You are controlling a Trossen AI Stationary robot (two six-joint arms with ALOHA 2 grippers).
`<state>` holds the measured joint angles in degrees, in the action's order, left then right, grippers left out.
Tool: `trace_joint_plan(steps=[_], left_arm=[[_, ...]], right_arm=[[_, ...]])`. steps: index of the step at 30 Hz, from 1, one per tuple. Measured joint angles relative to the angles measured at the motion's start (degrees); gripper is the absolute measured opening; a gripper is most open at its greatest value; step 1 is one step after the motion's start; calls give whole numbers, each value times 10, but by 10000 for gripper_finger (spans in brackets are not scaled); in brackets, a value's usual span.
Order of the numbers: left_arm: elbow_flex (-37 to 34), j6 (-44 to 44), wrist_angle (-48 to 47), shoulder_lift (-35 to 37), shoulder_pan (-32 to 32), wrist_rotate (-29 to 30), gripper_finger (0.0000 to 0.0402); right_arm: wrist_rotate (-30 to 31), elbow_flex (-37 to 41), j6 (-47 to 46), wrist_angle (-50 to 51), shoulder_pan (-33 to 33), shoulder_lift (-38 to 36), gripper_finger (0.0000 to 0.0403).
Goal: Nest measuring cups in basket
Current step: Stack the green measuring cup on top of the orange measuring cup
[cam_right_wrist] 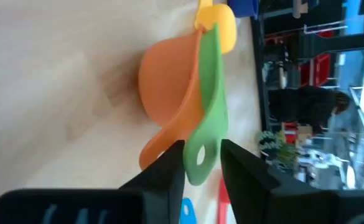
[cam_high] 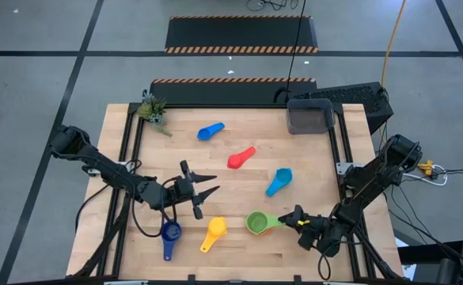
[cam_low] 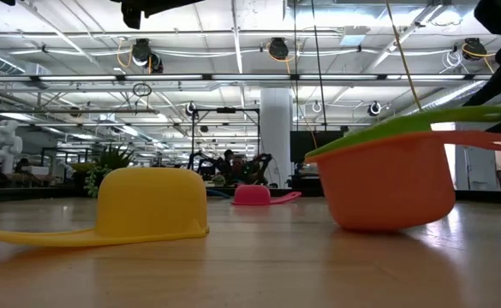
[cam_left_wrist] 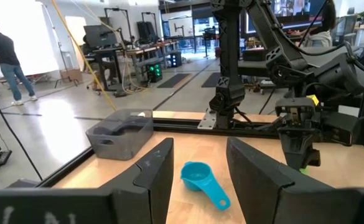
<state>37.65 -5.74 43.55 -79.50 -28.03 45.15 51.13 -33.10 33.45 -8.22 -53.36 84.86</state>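
Right now your right gripper (cam_right_wrist: 201, 163) straddles the green cup's (cam_high: 256, 222) handle, jaws slightly apart, not clamping it. That cup sits nested in the orange cup (cam_right_wrist: 166, 87) on the table's near-right, handle pointing toward the gripper; the basket (cam_high: 309, 116) lies well beyond.

A big open robotics lab.

Pipes and lamps (cam_low: 277, 48) ran under a high ceiling (cam_low: 233, 17), another robot arm (cam_left_wrist: 231, 56) stood near workbenches (cam_left_wrist: 116, 53), and striped hazard mats (cam_high: 241, 35) lay on the floor.
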Motion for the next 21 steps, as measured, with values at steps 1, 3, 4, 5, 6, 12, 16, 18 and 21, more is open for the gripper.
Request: trace_joint_plan(steps=[1,3,4,5,6,12,16,18,21], left_arm=[[0,0,0,0,0,0,152],[0,0,0,0,0,0,152],[0,0,0,0,0,0,152],[0,0,0,0,0,0,152],[0,0,0,0,0,0,152],[0,0,0,0,0,0,152],[0,0,0,0,0,0,152],[0,0,0,0,0,0,152],[0,1,0,0,0,0,152]], right_arm=[[-6,0,-9,1,0,0,106],[-9,0,-25,10,0,0,119],[-8,0,-32,13,0,0,125],[-8,0,-39,16,0,0,131],[-8,0,-44,19,0,0,138],[-21,0,-61,26,0,-1,165],[-46,0,-85,30,0,-11,172],[-50,0,-99,31,0,-20,173],[-69,0,-122,41,0,-41,174]])
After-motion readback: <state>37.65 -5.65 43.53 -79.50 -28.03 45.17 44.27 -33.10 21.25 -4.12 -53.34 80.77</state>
